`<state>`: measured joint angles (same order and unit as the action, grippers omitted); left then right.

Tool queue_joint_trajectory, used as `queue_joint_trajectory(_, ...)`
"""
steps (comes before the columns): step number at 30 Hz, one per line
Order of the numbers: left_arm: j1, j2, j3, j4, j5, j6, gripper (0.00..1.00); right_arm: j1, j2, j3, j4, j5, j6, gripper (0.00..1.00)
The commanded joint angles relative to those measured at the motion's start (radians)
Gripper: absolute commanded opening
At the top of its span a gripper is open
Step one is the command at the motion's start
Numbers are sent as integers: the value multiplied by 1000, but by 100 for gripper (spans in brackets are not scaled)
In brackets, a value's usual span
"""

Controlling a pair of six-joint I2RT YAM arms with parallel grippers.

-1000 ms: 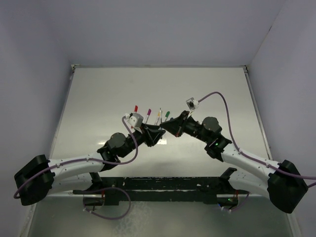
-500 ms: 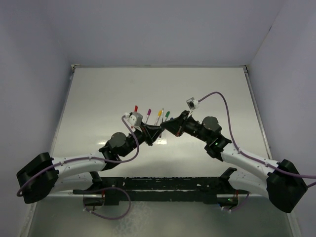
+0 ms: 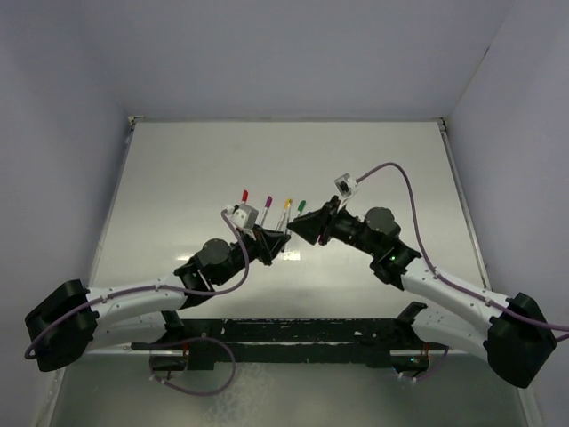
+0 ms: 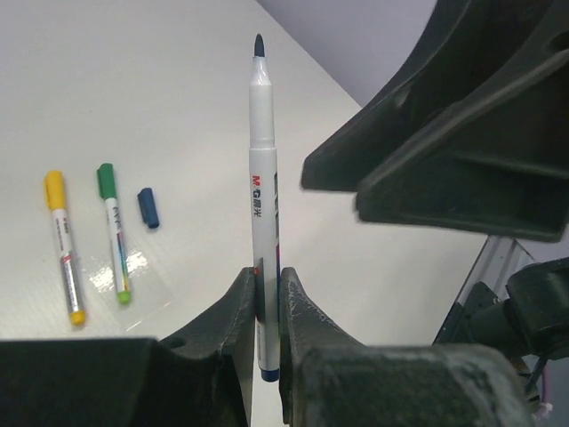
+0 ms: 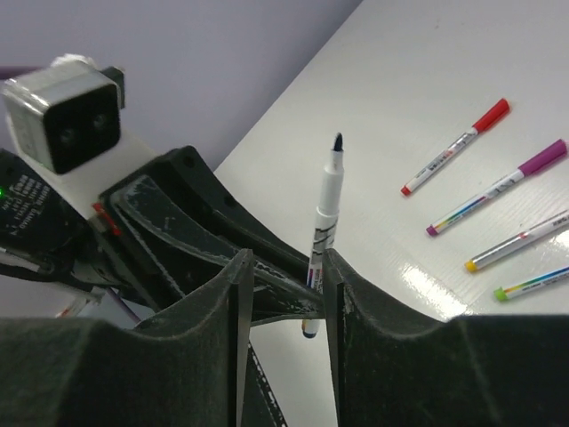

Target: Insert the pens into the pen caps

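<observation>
A white-barrelled pen (image 4: 264, 178) with a bare dark blue tip stands upright, and my left gripper (image 4: 267, 294) is shut on its lower barrel. In the right wrist view the same pen (image 5: 325, 213) rises just beside one finger of my right gripper (image 5: 283, 262), which is open with a clear gap between its fingers. The two grippers meet tip to tip over the table's middle, left gripper (image 3: 274, 238) and right gripper (image 3: 300, 222). A loose blue pen cap (image 4: 148, 207) lies on the table beyond, next to the green-capped pen (image 4: 113, 233).
Capped pens lie in a row on the table: red (image 5: 453, 147), purple (image 5: 498, 187), yellow (image 5: 520, 240) and green (image 5: 533, 280). From above the row (image 3: 267, 204) sits just behind the grippers. The right gripper's dark body (image 4: 444, 160) looms close on the right.
My left gripper has shut on the blue pen. My right gripper, shut before, has opened and let go of it. Both arms have barely shifted.
</observation>
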<state>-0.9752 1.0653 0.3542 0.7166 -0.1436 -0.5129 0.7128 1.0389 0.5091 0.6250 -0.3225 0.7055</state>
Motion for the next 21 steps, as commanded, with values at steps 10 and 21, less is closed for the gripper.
queue_joint_trajectory(10, 4, -166, -21, -327, -190, -8, 0, 4, -43, 223, -447, 385, -101, 29)
queue_joint_trajectory(21, 5, -136, 122, -681, -184, 45, 0, 4, 427, 489, -888, 659, -69, 28)
